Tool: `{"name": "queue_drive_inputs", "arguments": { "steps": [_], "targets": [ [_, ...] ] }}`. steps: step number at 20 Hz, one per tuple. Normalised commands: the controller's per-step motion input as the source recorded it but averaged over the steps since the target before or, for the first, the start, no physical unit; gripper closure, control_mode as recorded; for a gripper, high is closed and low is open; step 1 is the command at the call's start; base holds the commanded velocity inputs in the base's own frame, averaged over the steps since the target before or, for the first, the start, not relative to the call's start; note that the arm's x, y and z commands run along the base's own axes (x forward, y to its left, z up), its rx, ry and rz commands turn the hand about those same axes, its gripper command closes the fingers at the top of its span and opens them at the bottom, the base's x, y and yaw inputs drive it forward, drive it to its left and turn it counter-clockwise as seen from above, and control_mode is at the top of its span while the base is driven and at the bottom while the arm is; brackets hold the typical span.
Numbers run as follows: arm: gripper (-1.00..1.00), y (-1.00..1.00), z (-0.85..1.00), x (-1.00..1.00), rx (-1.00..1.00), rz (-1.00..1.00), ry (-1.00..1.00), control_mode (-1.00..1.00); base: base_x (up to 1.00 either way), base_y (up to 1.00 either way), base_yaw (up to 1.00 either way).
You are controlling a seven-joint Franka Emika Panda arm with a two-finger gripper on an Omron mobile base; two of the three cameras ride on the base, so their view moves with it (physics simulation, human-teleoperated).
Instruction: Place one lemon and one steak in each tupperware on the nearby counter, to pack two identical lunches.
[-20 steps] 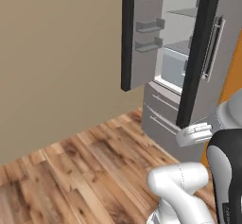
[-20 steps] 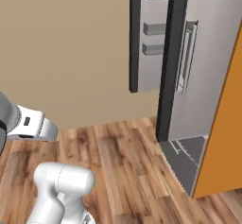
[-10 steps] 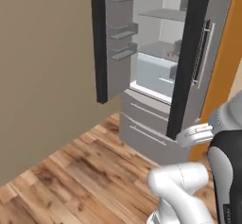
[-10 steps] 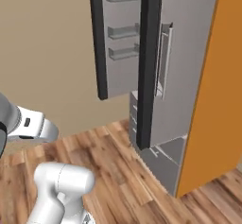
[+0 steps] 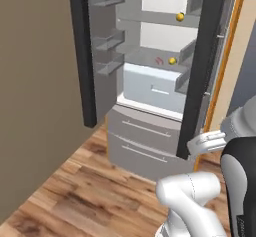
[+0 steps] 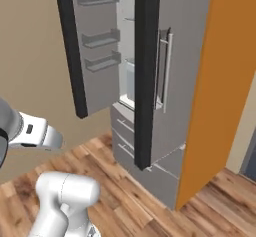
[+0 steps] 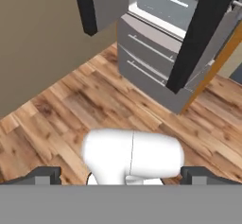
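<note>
Inside the open fridge, one lemon [image 5: 179,17] sits on an upper shelf and a second lemon [image 5: 172,60] on the shelf below. A small reddish steak [image 5: 159,60] lies just left of the lower lemon. My gripper [image 7: 123,176] points down at the wooden floor, well short of the fridge. It is open, its fingertips [image 7: 47,175] spread wide with nothing between them. The tupperware and the counter are out of view.
The fridge's left door [image 5: 82,56] and right door [image 5: 200,71] stand open, with grey drawers [image 5: 145,141] below the shelves. An orange cabinet side [image 6: 215,81] rises right of the fridge. A beige wall [image 5: 35,91] is on the left, plank floor [image 7: 71,105] in front.
The whole picture has shifted as the base moved. The fridge now looms larger and nearer the centre, and its shelves with the lemons have come into sight. The gripper stays open.
</note>
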Motion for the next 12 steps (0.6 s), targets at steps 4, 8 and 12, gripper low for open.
{"name": "queue_drive_inputs", "arguments": {
  "steps": [4, 8, 12],
  "targets": [
    [-1.0, 0.0, 0.0, 0.0, 0.0, 0.0, 0.0, 1.0, 0.52, 0.64, -0.47],
    [-1.0, 0.0, 0.0, 0.0, 0.0, 0.0, 0.0, 1.0, 0.48, 0.64, -0.47],
    [-1.0, 0.0, 0.0, 0.0, 0.0, 0.0, 0.0, 1.0, 0.46, 0.62, -0.5]
  ]
}}
